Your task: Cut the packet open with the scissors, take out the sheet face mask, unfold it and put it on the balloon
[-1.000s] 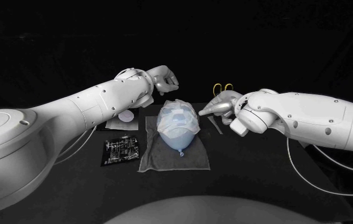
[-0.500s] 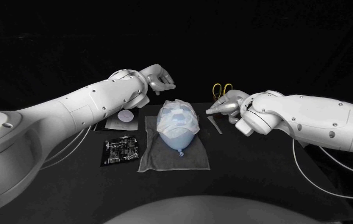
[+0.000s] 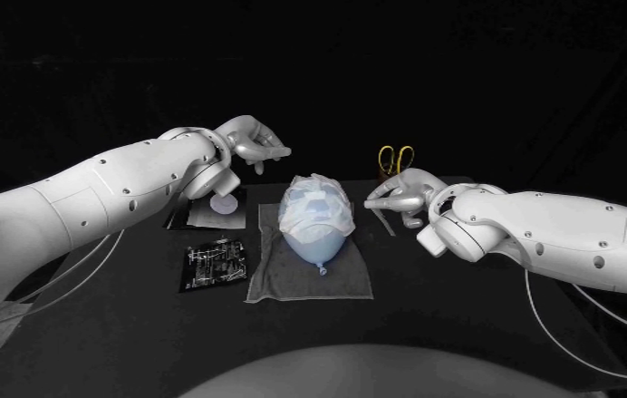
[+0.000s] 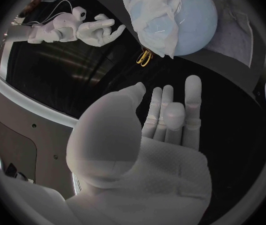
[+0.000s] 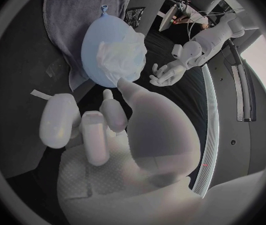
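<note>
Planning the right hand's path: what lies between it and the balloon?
Nothing; the thin pale strip on the table is below the right hand's fingers, as seen in the head view.

We see the pale blue balloon [image 3: 318, 242] lying on its side on a grey towel [image 3: 281, 282] in the middle of the table [image 3: 444, 325], knot toward the near edge. The white sheet mask [image 3: 316, 206] drapes, rumpled, over its wide far end. The black printed packet [image 3: 216, 265] lies flat just left of the towel. The yellow-handled scissors [image 3: 396, 158] sit farther back, to the right.
</note>
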`<state>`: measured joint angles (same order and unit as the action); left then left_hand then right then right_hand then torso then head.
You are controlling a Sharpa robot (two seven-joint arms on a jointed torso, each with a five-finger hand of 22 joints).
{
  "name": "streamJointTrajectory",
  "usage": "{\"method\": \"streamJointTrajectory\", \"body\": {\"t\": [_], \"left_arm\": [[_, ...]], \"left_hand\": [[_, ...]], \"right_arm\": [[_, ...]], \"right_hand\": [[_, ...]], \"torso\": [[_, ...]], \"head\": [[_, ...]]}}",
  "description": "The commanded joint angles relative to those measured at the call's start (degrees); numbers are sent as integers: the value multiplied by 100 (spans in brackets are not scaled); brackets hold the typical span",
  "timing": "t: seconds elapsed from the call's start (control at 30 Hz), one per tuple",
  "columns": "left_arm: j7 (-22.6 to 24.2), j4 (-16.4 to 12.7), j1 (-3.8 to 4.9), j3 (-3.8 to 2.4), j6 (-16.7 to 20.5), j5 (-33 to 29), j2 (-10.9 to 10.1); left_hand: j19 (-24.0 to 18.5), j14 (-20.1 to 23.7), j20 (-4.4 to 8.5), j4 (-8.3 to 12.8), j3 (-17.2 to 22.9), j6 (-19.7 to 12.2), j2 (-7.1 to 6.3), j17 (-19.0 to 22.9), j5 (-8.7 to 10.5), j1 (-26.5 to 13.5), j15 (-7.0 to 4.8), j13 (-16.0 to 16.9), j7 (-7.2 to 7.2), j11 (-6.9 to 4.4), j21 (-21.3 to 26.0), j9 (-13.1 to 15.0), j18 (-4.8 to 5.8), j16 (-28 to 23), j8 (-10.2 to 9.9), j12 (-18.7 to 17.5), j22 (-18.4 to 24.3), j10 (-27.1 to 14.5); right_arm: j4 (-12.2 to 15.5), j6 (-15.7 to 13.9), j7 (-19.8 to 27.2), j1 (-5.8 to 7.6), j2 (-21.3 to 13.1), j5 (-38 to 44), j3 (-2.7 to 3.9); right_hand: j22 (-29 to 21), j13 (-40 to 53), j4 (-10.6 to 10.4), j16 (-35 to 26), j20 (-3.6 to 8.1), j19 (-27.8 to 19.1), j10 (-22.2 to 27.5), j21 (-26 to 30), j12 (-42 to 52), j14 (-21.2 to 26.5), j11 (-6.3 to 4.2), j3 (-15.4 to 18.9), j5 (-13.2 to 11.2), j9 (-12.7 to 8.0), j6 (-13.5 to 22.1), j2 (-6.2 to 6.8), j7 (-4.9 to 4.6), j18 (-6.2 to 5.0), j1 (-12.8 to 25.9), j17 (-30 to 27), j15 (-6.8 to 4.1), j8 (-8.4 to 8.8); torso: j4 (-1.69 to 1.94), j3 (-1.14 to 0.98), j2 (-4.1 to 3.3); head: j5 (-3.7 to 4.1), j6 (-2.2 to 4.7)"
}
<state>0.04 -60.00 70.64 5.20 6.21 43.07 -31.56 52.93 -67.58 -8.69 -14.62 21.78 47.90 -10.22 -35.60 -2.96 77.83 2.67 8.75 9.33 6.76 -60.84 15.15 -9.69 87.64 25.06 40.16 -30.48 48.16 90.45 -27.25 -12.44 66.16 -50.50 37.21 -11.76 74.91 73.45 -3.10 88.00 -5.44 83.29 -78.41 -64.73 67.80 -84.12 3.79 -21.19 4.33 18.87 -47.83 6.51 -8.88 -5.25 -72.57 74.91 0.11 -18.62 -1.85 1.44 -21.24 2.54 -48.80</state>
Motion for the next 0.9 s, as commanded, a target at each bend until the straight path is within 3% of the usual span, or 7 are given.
{"method": "streamJointTrajectory", "body": {"t": [0.03, 0.13, 0.23, 0.4, 0.57, 0.77, 0.9], "left_arm": [[-266, -116, 7, -12, -207, -202, -80], [-424, -177, 7, -14, -242, -29, -152], [-588, -215, 7, -14, -360, 102, -173], [-802, -288, 7, -14, -540, 295, -163], [-855, -340, 8, -13, -667, 410, -146], [-797, -472, 8, -13, -803, 466, -160], [-761, -522, 8, -13, -904, 532, -161]], "left_hand": [[-6, 37, 60, -49, -103, 9, -75, 90, 23, -96, -14, 22, -2, -61, 43, 16, -94, -42, 26, 40, 20, -5], [50, -120, 92, -142, -291, 163, -146, -170, 21, -169, -56, 109, -51, -108, 61, 134, -98, -36, 169, 188, 42, 107], [360, -522, 187, -190, -528, 301, -85, -847, 20, -289, -159, 296, -160, -221, -115, 395, -54, 39, 442, 491, -217, 274], [532, -718, 251, -209, -827, 183, -1, -1210, 21, -529, -211, 483, -189, -269, -210, 666, -16, 55, 613, 746, -379, 250], [563, -819, 282, -206, -1158, 45, 102, -1505, 22, -494, -246, 776, -225, -309, -211, 1039, -8, 61, 838, 1155, -406, 153], [747, -772, 322, -190, -1367, -93, 172, -1245, 22, -118, -298, 1223, -259, -369, -393, 1245, 42, 73, 840, 1806, -719, 67], [850, -897, 342, -200, -1422, -46, 208, -1507, 22, -81, -323, 1313, -281, -396, -489, 1244, 66, 91, 802, 1926, -883, 36]], "right_arm": [[14, -530, 872, -18, 3, 403, 9], [25, -713, 1131, -32, 13, 805, 10], [48, -911, 1356, -38, 23, 1232, 11], [94, -1190, 1624, -42, 39, 1942, 16], [119, -1260, 1684, -42, 78, 2440, 19], [109, -1269, 1569, -37, 160, 2872, 26], [89, -1268, 1480, -32, 201, 2994, 31]], "right_hand": [[794, 42, -45, 39, 10, 48, -61, -74, 63, -491, -10, -9, -34, -22, -79, -10, 12, 58, -57, 1308, -50, -10], [808, 56, -37, 52, 19, 64, -84, -117, 93, -500, -22, -24, -51, -40, -127, -20, 25, 65, -92, 1323, -60, -7], [822, 70, -36, 65, 27, 78, -103, -159, 120, -508, -32, -33, -64, -56, -177, -24, 37, 72, -113, 1338, -69, -4], [846, 112, -27, 90, 38, 102, -145, -234, 185, -524, -45, -45, -76, -80, -228, -17, 50, 86, -141, 1369, -81, 12], [855, 135, -24, 102, 42, 111, -166, -261, 218, -531, -50, -48, -84, -92, -252, -8, 55, 91, -150, 1384, -85, 21], [863, 151, -22, 111, 47, 119, -185, -285, 244, -537, -55, -54, -92, -105, -273, -4, 60, 95, -161, 1395, -91, 33], [866, 155, -22, 113, 50, 123, -192, -295, 251, -538, -58, -56, -95, -112, -284, -2, 63, 96, -165, 1398, -94, 38]], "torso": [[2, 3, -1], [9, 7, -15], [4, 5, -19], [-2, 4, -33], [-12, -1, -47], [-5, -13, -62], [-4, -11, -66]], "head": [[-30, 4], [-39, 8], [-61, -6], [-71, -3], [-83, 8], [-84, -9], [-83, -12]]}}
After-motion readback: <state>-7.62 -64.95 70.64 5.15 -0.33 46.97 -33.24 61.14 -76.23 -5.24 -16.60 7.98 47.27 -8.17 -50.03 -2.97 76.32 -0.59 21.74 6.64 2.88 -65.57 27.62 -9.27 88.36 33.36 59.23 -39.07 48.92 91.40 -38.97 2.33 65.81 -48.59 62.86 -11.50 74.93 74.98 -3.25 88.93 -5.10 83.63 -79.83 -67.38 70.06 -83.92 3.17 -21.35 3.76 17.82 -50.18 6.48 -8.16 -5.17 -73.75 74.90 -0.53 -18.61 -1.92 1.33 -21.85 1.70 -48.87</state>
